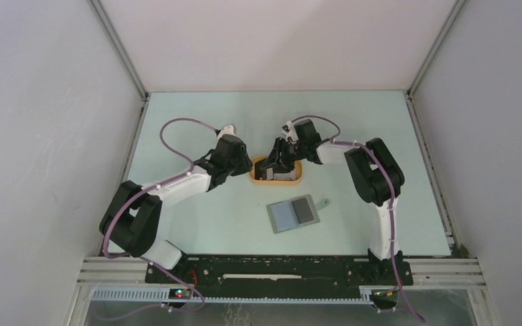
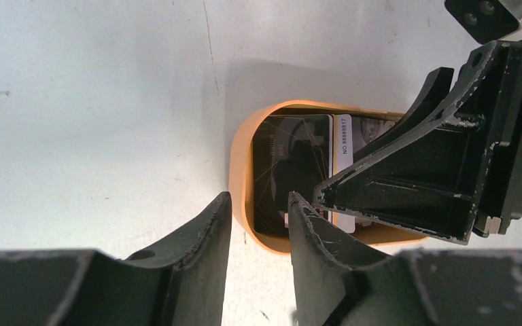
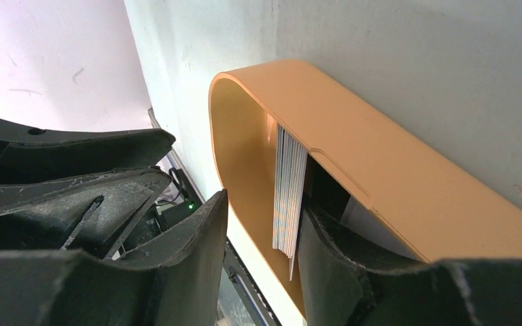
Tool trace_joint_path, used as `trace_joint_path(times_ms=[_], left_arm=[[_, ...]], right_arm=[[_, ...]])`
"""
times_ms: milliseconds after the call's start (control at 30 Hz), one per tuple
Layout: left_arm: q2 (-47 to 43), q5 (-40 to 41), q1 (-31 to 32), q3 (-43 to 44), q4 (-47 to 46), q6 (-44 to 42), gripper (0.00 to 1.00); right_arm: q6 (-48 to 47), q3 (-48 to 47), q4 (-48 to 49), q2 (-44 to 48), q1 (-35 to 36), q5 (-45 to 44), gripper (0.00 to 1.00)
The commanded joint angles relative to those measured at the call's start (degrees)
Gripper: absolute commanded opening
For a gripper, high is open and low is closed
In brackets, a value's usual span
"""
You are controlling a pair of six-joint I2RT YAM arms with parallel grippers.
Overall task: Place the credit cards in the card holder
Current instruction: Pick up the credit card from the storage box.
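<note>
The table is pale mint and the walls off-white. The oval tray is plain orange, inside and out. At five o'clock from it, the card holder is grey, with its nine-o'clock half a lighter blue-grey. Among the credit cards, edges whitish, lies a glossy black card crossed by fine pale lines, and at its three o'clock a white card with black print. The arms are black and white with purple cables. The left gripper and right gripper are scuffed matte black.

the credit cards, the card holder
I see cards stacked in the orange tray; the holder lies open nearby.
</note>
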State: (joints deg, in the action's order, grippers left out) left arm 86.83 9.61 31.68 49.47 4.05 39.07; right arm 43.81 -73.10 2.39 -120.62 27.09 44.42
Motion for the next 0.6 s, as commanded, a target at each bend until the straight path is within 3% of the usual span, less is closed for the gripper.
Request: trace_joint_path(times_ms=[0,567], left_arm=[[-3.06,-0.22,-0.57,-1.82,-1.69,0.13,0.41],[-6.39,-0.78,-0.88,-4.33,-2.61,0.03,0.41]], right_arm=[[-0.18,0.33,-0.22,2.95,-0.46,-0.93,0.49],[-2.53,3.54,-0.58,6.24,-3.44,-1.03,0.42]])
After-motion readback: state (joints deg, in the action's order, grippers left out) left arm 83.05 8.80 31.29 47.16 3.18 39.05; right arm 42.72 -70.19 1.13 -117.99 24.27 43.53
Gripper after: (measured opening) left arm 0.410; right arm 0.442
